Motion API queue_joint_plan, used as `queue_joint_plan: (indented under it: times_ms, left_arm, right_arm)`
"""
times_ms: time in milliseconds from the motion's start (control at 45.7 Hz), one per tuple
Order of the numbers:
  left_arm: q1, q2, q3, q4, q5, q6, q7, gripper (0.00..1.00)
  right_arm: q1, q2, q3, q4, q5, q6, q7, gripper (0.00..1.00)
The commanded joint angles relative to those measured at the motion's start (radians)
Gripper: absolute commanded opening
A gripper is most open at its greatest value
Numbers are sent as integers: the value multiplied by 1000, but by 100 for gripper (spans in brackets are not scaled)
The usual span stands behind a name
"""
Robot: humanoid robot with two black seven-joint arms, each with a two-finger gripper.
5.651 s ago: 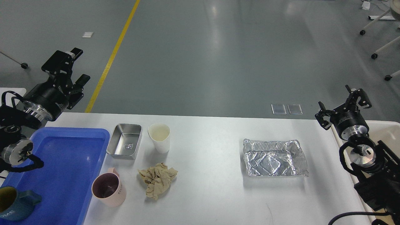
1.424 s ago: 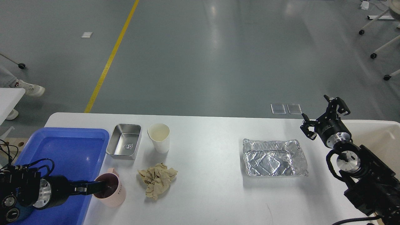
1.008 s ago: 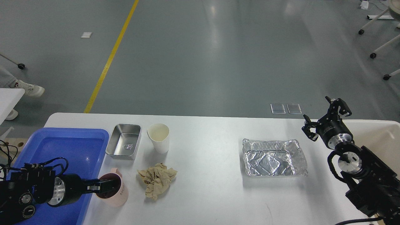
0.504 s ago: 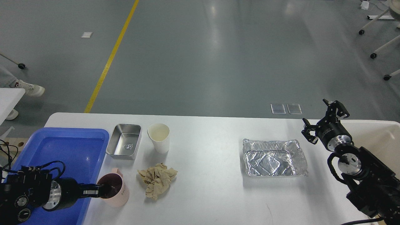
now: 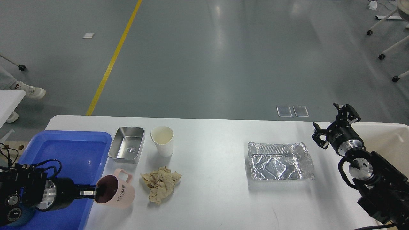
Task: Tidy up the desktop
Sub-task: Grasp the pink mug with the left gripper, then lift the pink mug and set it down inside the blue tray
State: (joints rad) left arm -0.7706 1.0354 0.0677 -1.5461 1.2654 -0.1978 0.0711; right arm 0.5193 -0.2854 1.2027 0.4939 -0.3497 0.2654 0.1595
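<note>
The desktop (image 5: 211,153) runs lengthwise left to right. The left gripper (image 5: 92,192) grips the tilted pink mug (image 5: 115,193) by its rim, mouth facing left. The right gripper (image 5: 335,123) hangs spread, holding nothing.

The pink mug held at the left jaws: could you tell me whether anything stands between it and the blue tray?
Nothing visible does. The pink mug hangs tilted right beside the blue tray, whose near left corner holds a blue mug.

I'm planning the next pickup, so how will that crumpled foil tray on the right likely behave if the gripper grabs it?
The foil tray looks thin and already wrinkled, so it will probably dent or fold under a pinch. It appears empty, so likely very light, and may slide on the smooth desktop when pushed.
</note>
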Motion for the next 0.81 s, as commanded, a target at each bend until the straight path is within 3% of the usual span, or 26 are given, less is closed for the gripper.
queue_joint_plan:
  times_ms: [0, 285, 504, 789]
  left_arm:
    - [-58, 80, -2, -57, -1, -29, -13, 0]
    - [-341, 345, -23, -103, -60, -307, -154, 0]
    - [-552, 437, -26, -97, -254, -475, -152, 0]
    - [-556, 482, -17, -97, -264, -535, -122, 0]
  right_arm:
    - [4, 2, 2, 0, 0, 0, 0, 100]
    - [4, 12, 2, 5, 0, 0, 0, 100]
    - [5, 34, 2, 6, 0, -6, 0, 100]
    - [7, 35, 2, 6, 0, -6, 0, 100]
